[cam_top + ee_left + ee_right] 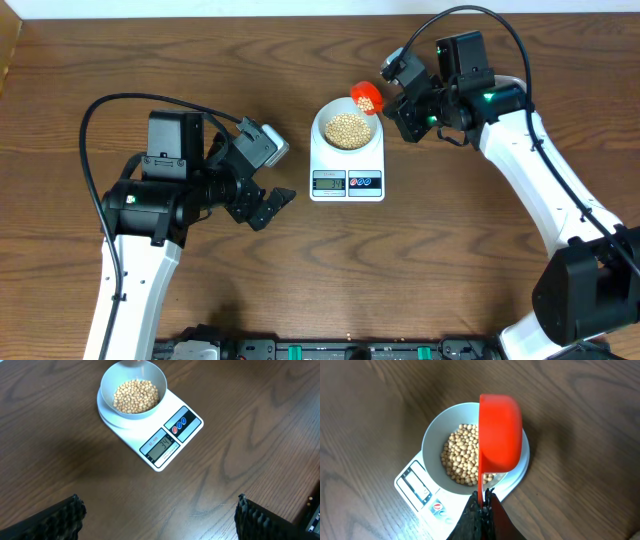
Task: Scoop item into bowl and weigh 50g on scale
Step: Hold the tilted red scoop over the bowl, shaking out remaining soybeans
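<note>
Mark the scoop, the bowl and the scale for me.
scoop [500, 430]: right wrist view, on the middle of its red cup.
bowl [111, 380]: left wrist view, on the bare inner wall at its left.
scale [161, 449]: left wrist view, on its grey display.

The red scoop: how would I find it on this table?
Find the white scale mid-table, carrying a pale bowl of beans. Over the bowl's rim, the right gripper holds the red scoop tipped. Nothing else nearby is a bright red cup.
</note>
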Robot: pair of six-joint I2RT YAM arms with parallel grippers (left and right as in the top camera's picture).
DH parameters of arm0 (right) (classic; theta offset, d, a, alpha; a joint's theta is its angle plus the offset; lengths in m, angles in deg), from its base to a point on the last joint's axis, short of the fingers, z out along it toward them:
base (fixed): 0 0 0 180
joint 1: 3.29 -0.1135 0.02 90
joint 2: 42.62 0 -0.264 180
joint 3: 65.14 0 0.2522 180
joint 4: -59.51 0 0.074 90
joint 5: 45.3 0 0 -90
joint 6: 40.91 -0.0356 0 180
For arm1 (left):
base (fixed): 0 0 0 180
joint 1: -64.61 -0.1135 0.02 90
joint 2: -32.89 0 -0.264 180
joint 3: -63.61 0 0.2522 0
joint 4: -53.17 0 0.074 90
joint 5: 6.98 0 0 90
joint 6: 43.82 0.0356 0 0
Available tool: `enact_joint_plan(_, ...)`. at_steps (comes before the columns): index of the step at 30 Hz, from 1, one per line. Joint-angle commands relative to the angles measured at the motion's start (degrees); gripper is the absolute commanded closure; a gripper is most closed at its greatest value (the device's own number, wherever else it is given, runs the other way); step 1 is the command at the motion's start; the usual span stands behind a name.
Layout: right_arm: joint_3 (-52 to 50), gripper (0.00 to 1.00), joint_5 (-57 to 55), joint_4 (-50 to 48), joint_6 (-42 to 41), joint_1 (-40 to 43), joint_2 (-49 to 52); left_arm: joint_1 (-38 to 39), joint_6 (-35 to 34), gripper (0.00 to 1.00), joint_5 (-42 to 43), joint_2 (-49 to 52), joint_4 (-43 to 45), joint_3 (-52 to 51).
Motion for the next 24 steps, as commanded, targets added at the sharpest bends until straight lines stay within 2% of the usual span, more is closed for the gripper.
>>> enact_joint_plan(1,0.0,0.99,3.2,0.1,1.5,-1.4,-1.9,-0.3,-0.3,0.02,1.0,0.1,-0.3,1.8)
enact_joint_plan(24,0.0,0.99,1.4,-0.1,1.4,-1.3,-1.7,-0.3,-0.3,0.02,1.0,0.1,-0.3,1.8)
